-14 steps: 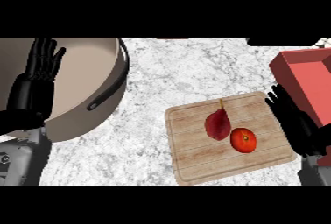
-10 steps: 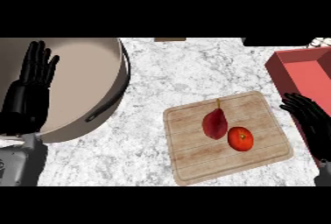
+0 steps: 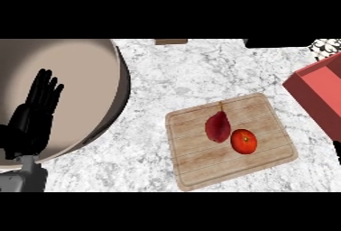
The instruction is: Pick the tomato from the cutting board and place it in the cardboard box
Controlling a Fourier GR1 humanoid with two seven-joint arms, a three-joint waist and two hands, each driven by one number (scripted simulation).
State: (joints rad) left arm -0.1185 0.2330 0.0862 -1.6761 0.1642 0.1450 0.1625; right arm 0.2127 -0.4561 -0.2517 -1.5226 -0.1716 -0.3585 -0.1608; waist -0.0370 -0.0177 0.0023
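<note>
A red tomato (image 3: 244,141) lies on the wooden cutting board (image 3: 200,167), right of centre. Beside it, to the left, lies a dark red pear (image 3: 218,127). The red box (image 3: 320,95) shows at the right edge, its open top only partly in view. My left hand (image 3: 33,113) rests at the left with straight fingers pointing up, in front of a large round pot. My right hand does not show in the head view.
A large beige round pot (image 3: 100,76) fills the upper left, with its rim close to the board's left side. Marble counter (image 3: 200,72) lies between the pot, the board and the box.
The view has shifted, so the board sits slightly further left. My right hand, seen beside the board's right edge before, has left the view. My left hand keeps its pose.
</note>
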